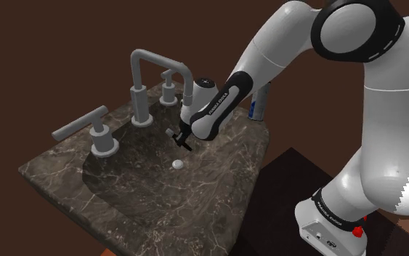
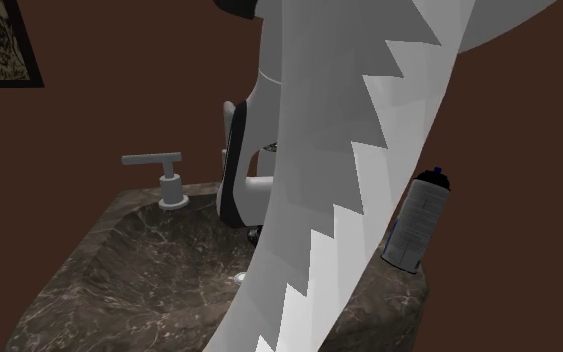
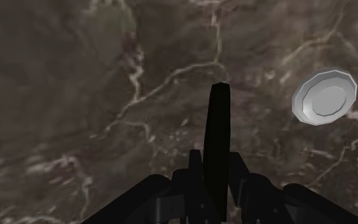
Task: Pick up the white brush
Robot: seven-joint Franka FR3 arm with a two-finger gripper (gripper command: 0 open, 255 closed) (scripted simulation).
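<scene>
My black gripper (image 1: 181, 140) hangs low over the dark marbled sink basin (image 1: 134, 185), just above and behind the round pale drain (image 1: 178, 165). In the wrist view the two fingers stand on either side of a long black bar (image 3: 219, 95), so the gripper is shut on a thin dark object. Beneath them is veined dark stone, and the drain (image 3: 324, 97) lies off to one side of the fingertips. In the second exterior view the white arm (image 2: 349, 200) stands close in front and hides much of the sink.
A tall grey faucet (image 1: 148, 62) rises behind the basin, with a lever handle (image 1: 79, 124) to the shoulder view's left and a smaller one (image 1: 169, 91) beside the gripper. A spray can (image 2: 419, 220) with a black cap stands on the counter corner. Brown walls surround the counter.
</scene>
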